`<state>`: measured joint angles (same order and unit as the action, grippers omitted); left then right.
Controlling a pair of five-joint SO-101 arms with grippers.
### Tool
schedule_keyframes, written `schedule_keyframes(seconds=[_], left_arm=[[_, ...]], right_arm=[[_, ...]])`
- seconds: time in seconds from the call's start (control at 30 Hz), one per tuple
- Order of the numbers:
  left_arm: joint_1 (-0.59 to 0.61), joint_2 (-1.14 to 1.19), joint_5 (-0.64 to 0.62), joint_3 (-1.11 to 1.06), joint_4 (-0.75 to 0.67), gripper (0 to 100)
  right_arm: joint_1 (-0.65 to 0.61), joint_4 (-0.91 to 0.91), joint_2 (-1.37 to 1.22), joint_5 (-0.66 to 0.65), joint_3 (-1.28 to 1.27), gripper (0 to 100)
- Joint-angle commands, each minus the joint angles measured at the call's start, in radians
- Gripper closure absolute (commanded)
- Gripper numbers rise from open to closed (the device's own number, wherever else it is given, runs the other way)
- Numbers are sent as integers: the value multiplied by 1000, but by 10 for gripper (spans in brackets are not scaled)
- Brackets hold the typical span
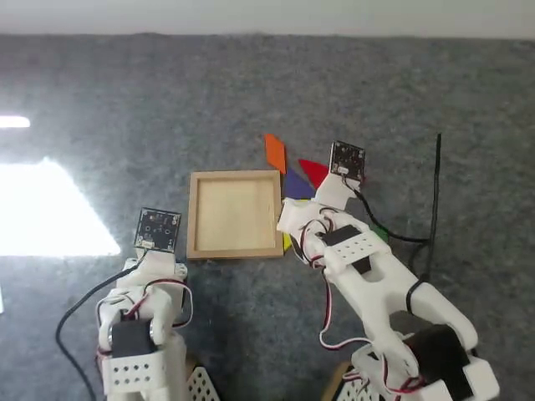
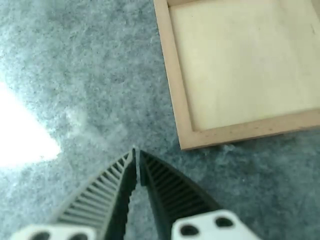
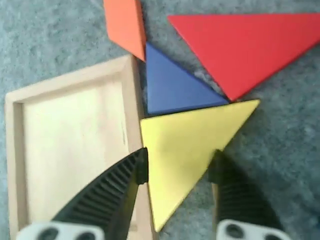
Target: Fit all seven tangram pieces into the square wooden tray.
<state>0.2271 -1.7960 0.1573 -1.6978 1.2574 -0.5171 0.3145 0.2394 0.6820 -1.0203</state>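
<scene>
The square wooden tray (image 1: 191, 217) lies mid-table with nothing in it; its rim also shows at the tray (image 2: 180, 115) and the tray (image 3: 134, 95). Along its right side lie an orange parallelogram (image 3: 126, 25), a red triangle (image 3: 245, 45), a blue triangle (image 3: 172, 87) and a large yellow triangle (image 3: 185, 140). My right gripper (image 3: 179, 165) is down over the yellow triangle, one finger against each of its edges. A bit of green piece (image 1: 380, 232) peeks out beside the right arm. My left gripper (image 2: 136, 157) is shut and holds nothing, over the mat off the tray's near left corner.
Grey felt covers the table. A black cable (image 1: 436, 192) runs along the right side. A bright patch of light (image 1: 42, 209) lies on the mat at the left. Open mat stretches behind the tray and to its left.
</scene>
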Motion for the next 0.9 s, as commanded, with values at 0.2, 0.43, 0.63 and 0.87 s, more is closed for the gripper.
schedule_keyframes(seconds=[0.2,0.43,0.63,0.87], left_arm=[[-5,-20,5,15,5,987],[-5,-20,5,15,5,987],[-5,-20,5,15,5,987],[-5,-20,5,15,5,987]], right_arm=[[-53,-21,-114,11,40,619],[-5,-13,-305,110,229,619],[16,-13,-320,112,252,648],[113,159,-214,61,284,861]])
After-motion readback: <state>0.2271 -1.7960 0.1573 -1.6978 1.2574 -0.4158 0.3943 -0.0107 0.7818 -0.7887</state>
